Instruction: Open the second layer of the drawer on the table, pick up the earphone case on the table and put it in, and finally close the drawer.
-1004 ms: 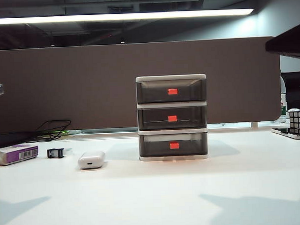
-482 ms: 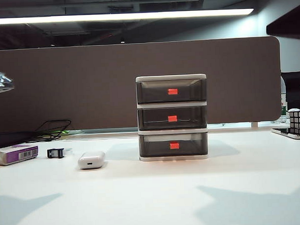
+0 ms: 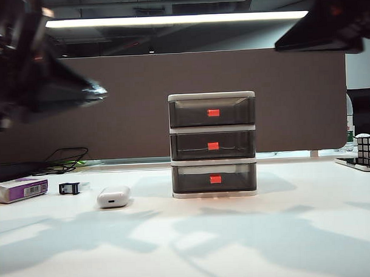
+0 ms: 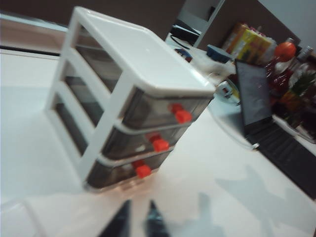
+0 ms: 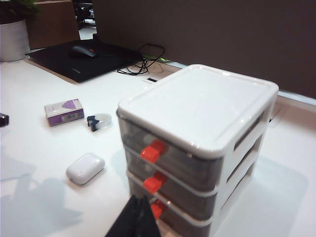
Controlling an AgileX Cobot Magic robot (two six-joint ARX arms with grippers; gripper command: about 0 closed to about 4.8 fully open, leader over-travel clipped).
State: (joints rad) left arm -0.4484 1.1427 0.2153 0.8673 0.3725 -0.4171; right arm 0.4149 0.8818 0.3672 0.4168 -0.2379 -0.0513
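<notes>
The drawer (image 3: 212,143) stands mid-table, a white frame holding three smoky trays, all pushed in. The second layer (image 3: 213,146) is shut, and its red-orange handle (image 4: 159,143) (image 5: 154,183) shows in both wrist views. The earphone case (image 3: 113,196) (image 5: 85,168), white and rounded, lies on the table (image 3: 285,232) left of the cabinet. My left gripper (image 4: 138,222) hovers in front of the cabinet, its fingers a narrow gap apart with nothing between them. My right gripper (image 5: 136,217) hangs shut and empty high above the table. Both arms blur high in the exterior view.
A purple-and-white box (image 3: 19,189) and a small black clip (image 3: 69,188) lie left of the case. Black cables (image 3: 67,159) trail behind them. A Rubik's cube (image 3: 369,149) sits at the far right edge. A brown partition (image 3: 111,117) closes the back.
Both arms have swung inward from the sides of the exterior view, and their shadows now spread over the table. The cabinet, case, box and clip have not moved.
</notes>
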